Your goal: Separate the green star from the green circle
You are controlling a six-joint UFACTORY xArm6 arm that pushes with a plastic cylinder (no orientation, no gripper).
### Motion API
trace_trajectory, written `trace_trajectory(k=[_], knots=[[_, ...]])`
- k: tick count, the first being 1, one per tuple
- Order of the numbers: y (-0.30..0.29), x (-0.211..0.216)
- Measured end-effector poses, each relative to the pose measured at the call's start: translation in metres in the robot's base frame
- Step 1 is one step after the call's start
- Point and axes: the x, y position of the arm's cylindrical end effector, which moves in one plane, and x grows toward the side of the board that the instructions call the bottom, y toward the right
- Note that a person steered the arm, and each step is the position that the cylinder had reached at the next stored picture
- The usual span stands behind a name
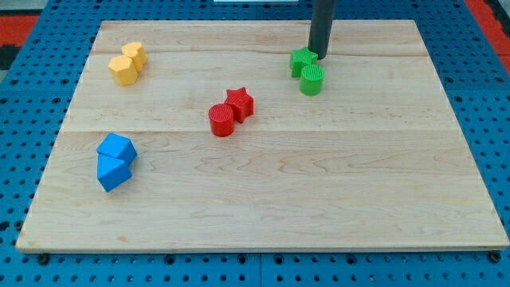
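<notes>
touching the green star (302,60), my tip (320,57) rests on the wooden board (319,191).

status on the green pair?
My tip down on the board, against the green star on its right. Green star and green circle touching, not yet separated. Nothing else near the pair; the red star sits well off, toward centre.

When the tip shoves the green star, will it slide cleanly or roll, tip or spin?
The green star looks squat and flat-based, so it probably slides rather than tipping. My tip sits at its right edge, off-centre, so it may spin. It touches the green circle, perhaps dragging it.
</notes>
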Motion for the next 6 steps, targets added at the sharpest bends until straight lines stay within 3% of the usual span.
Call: trace_trajectory(k=[1, 2, 3, 4, 6], knots=[[0.023, -0.009], [0.026, 0.035], [-0.069, 0.047], [-0.107, 0.025], [-0.06, 0.006]])
